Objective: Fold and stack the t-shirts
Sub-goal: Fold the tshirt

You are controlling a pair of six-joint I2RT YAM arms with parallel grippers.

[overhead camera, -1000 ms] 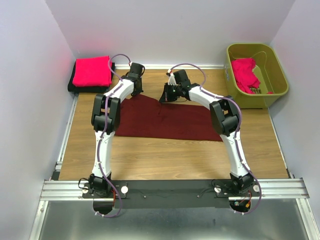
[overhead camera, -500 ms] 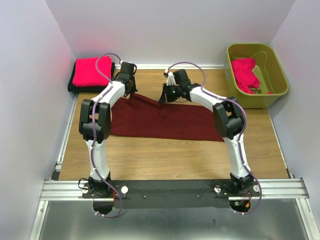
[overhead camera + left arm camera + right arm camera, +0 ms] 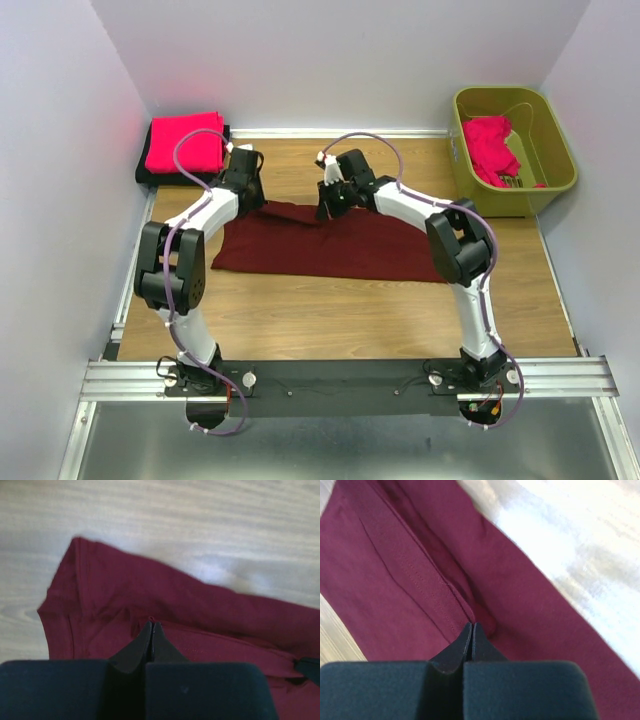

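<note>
Centrally on the table (image 3: 330, 310), the dark maroon t-shirt (image 3: 340, 250) lies spread out with its far part lifted. The left gripper (image 3: 151, 626) and right gripper (image 3: 471, 626) pinch its far edge, jaws closed tight. Upper left, a pinkish-red t-shirt (image 3: 185, 145) tops a black t-shirt (image 3: 146, 176); upper right, red shirts (image 3: 492, 148) sit in an olive bin (image 3: 560, 150).

Black t-shirt (image 3: 144, 176) mostly under pink-red t-shirt (image 3: 185, 143); wrist views crop maroon t-shirt (image 3: 165, 595).

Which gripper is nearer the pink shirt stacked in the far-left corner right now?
Left. The left gripper is just right of the pink shirt, toward the robot; the right gripper is farther right, mid-table. Both pinch the maroon shirt's far edge.
</note>
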